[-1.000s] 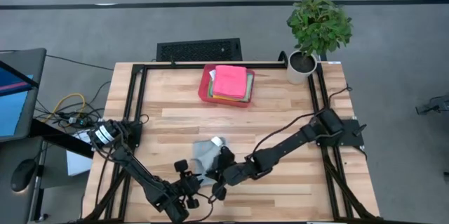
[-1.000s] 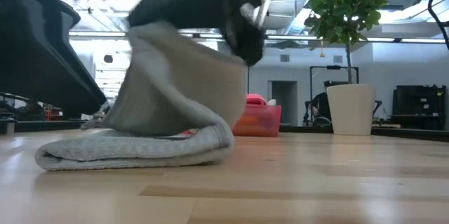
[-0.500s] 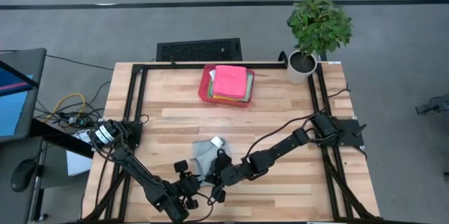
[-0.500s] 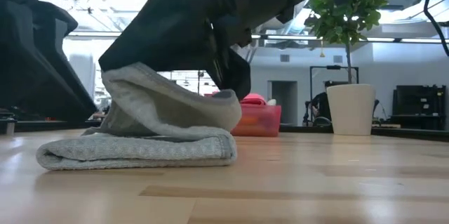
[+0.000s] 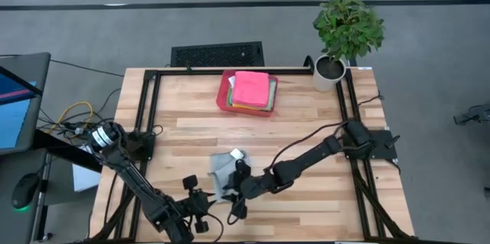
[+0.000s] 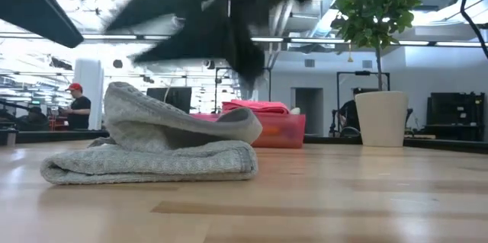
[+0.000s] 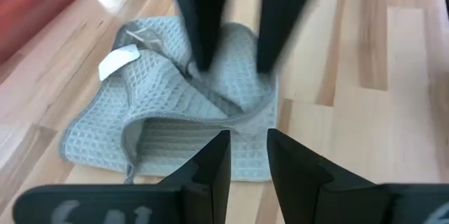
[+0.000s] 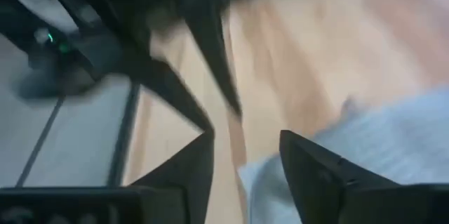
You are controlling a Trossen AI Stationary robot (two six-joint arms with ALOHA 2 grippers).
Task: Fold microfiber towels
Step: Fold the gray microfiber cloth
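A grey microfiber towel [image 5: 222,169] lies folded on the table near the front middle. Its upper flap [image 6: 183,113] arches loosely over the flat lower layer [image 6: 152,163], and a white label [image 7: 118,61] sticks out at one corner. My right gripper [image 7: 235,55] hovers open just above the towel's near-right part; no touch shows. My left gripper [image 7: 247,157] stands open, raised, at the towel's near-left side, with nothing between its fingers. More towels, a pink one [image 5: 251,89] on top, are stacked in the red tray [image 5: 223,95].
The red tray stands at the far middle of the table. A potted plant [image 5: 329,72] stands at the far right corner. Bare wood stretches left and right of the grey towel. A person [image 6: 76,106] shows in the room behind.
My right gripper has opened and let go of the grey towel's upper flap, which has sunk from a raised hump onto the lower layer. My left gripper has risen but stays beside the towel's near-left side.
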